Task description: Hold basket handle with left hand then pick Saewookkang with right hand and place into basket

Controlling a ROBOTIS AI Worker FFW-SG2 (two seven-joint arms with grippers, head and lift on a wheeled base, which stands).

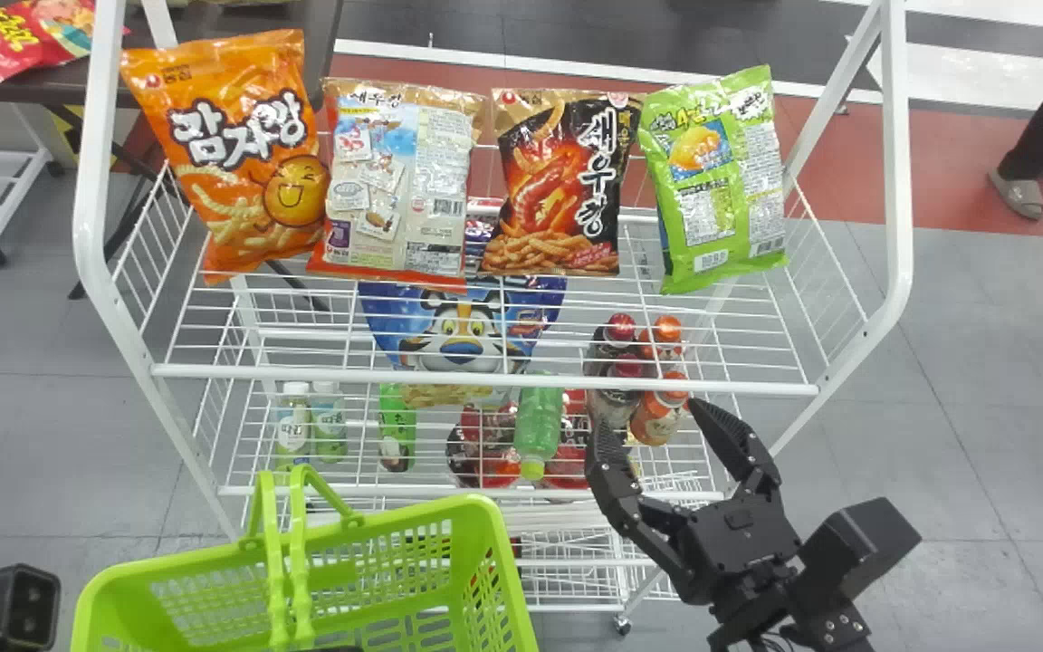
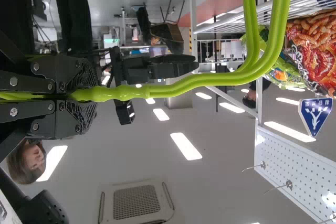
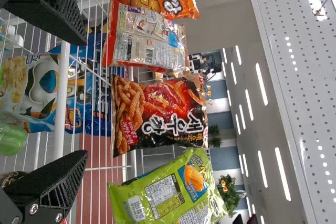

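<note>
1. One green basket (image 1: 449, 509) is in front of the rack (image 1: 485, 381), toward its left side, with two green handle bars (image 1: 300, 589) raised together. The left gripper (image 1: 337, 648) is clenched on the handle.
2. One right gripper (image 1: 645, 413) is at the front of the rack, right of its middle and lower than the top shelf's bags; its jaws are released and well apart, with nothing between them.
3. Under the rack's top shelf are four small bottles with red or orange caps (image 1: 662, 421) toward the right, one green bottle (image 1: 538, 421) near the middle, two pale bottles (image 1: 293, 435) toward the left, one slim green pack (image 1: 397, 426) and one big blue bag with a tiger (image 1: 463, 317).
4. Four snack bags stand on the rack's top shelf, from the left: one orange bag (image 1: 241, 154), one pale bag with a red-orange edge (image 1: 399, 181), the Saewookkang (image 1: 567, 181), one lime bag (image 1: 716, 181).
5. The Saewookkang is glossy and crinkled, black with a fiery red middle, a red shrimp, curly golden snacks and bold white lettering.
6. Behind the rack, to the left, one red bag (image 1: 10, 41) lies on a dark table (image 1: 51, 89).
</note>
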